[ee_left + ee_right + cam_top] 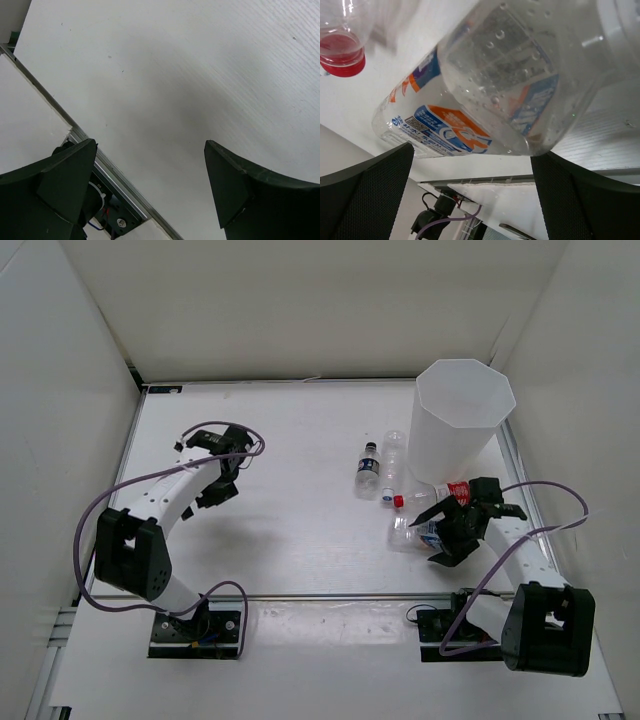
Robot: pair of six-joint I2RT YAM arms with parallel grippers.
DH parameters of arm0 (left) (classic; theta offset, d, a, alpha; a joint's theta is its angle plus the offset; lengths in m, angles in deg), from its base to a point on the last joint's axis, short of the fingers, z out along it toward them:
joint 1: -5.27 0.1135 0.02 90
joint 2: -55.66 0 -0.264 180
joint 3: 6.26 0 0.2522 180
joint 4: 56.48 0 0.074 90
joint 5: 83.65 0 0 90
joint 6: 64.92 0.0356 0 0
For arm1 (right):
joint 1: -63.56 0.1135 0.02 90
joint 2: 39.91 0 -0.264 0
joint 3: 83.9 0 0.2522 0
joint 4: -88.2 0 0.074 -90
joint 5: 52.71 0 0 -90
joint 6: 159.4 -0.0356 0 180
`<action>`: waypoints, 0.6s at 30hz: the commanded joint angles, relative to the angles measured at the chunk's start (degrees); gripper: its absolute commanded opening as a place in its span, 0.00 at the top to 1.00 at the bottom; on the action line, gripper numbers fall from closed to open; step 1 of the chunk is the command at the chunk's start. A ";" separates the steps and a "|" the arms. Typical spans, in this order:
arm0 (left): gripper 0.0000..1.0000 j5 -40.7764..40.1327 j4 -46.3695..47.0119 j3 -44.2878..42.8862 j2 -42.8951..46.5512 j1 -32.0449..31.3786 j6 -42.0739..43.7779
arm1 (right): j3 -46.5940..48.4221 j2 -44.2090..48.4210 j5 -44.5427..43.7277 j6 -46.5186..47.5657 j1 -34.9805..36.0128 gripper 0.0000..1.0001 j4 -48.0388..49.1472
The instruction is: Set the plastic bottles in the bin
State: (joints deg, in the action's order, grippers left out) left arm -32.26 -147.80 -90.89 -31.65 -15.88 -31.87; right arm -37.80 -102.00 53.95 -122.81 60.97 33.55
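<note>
Below, both grippers stood wide open: the left gripper over the table, the right gripper straddling (not clamping) a lying blue-and-orange-labelled bottle, with a red-capped bottle, a dark-capped bottle and a fourth bottle lying near the upright bin

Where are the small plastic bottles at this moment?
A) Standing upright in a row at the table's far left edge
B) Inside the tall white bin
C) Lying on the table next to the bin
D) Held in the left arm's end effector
C: the overhead view shows the plastic bottles lying on their sides on the table, close beside the bin.
</note>
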 commanded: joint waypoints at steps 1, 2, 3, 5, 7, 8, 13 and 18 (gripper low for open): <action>0.00 1.70 -2.42 0.99 1.09 1.20 0.87 | -0.61 -1.99 -6.11 -1.25 -0.22 0.00 -0.07; 0.00 1.70 -2.42 1.69 1.09 1.20 0.87 | 0.17 -1.20 -6.64 -1.26 -0.22 0.00 -0.07; 0.00 1.70 -2.42 1.70 1.09 1.20 0.87 | 0.18 -0.41 -6.65 -1.78 -0.22 0.00 -0.07; 0.00 1.70 -2.42 2.93 1.09 1.20 0.35 | 1.41 2.47 -6.65 -2.40 -0.22 0.00 -0.69; 0.00 1.70 -2.42 2.93 1.70 1.20 0.35 | 1.93 4.51 -6.65 -4.86 -0.74 0.00 -1.38; 0.00 1.70 -2.42 3.45 1.70 1.20 0.35 | 1.94 6.26 -6.65 -5.73 -0.75 0.00 -1.39; 0.00 1.70 -1.89 3.46 2.23 1.20 0.35 | 2.47 10.04 -6.03 -12.94 -1.28 0.00 -2.97; 0.00 1.70 -1.37 3.98 2.76 1.20 0.35 | 2.47 11.28 -8.83 -17.34 -1.80 0.00 -5.16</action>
State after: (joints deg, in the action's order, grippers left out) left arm -30.54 -147.78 -87.64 -31.62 -14.76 -31.52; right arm -37.23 -91.66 47.96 -135.64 59.53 31.26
